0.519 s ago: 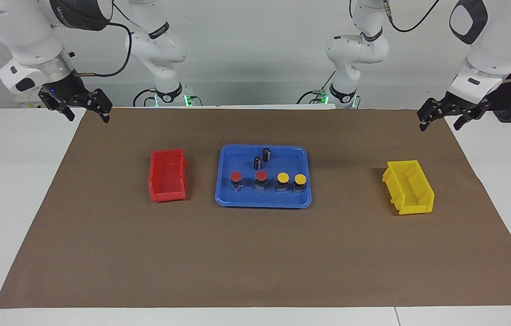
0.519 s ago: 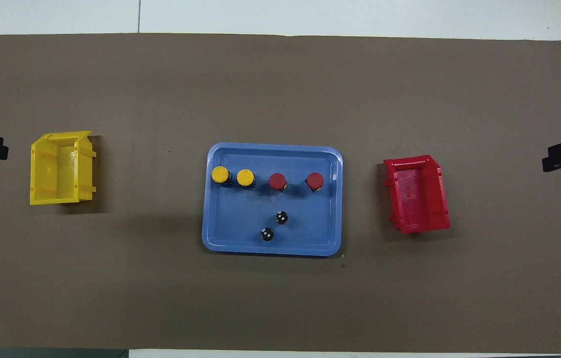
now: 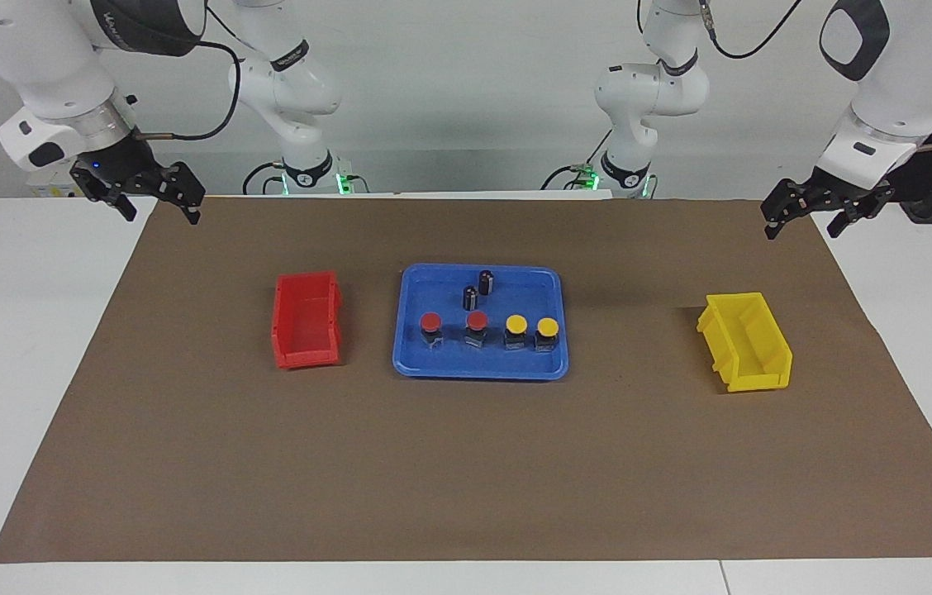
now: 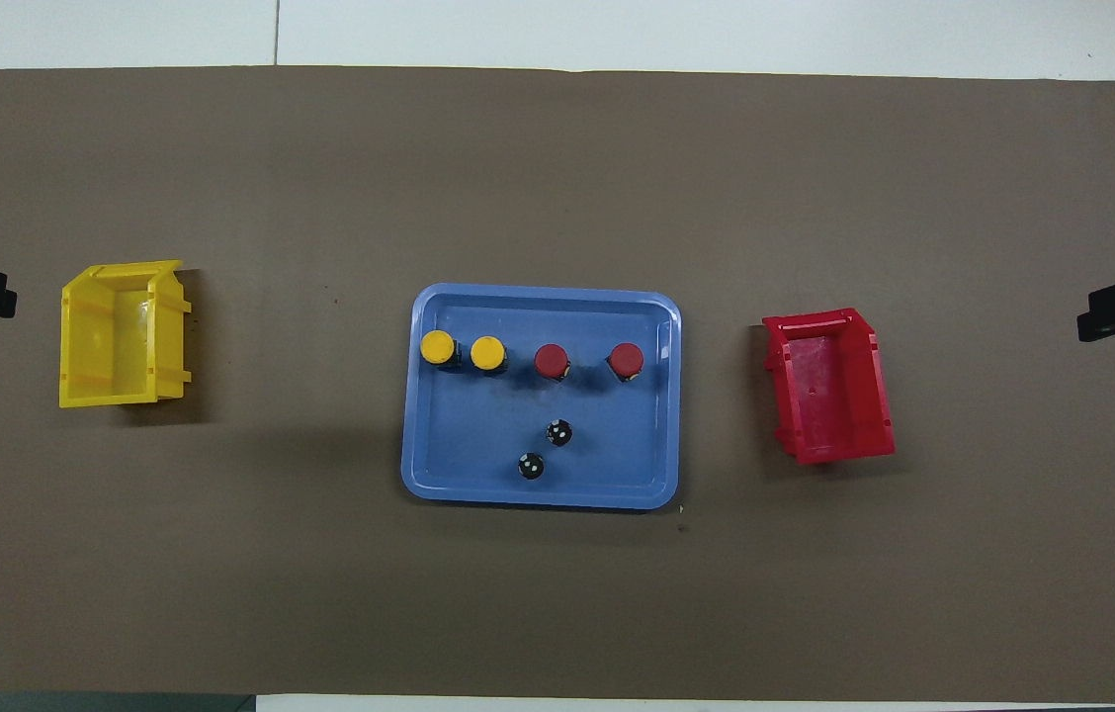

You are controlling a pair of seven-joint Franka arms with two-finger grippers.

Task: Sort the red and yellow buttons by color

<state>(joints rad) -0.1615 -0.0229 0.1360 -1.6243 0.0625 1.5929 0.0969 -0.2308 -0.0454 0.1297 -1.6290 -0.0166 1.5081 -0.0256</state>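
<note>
Brown paper mat [image 3: 466,471] over white table; sorting not yet begun.
Blue plastic tray [image 3: 412,364] lay mid-mat; two red buttons [image 3: 430,322] and two yellow buttons [image 3: 547,328] stood in one row in it, round caps on dark boxy bases, red pair toward the red bin [image 3: 306,322], yellow toward the yellow bin [image 3: 745,340], likely staged for short carries; two dark cylinders [image 3: 486,282] stood nearer the robots; right gripper [image 3: 150,198] and left gripper [image 3: 813,211] waited over the mat's short sides, claws wide, empty.
</note>
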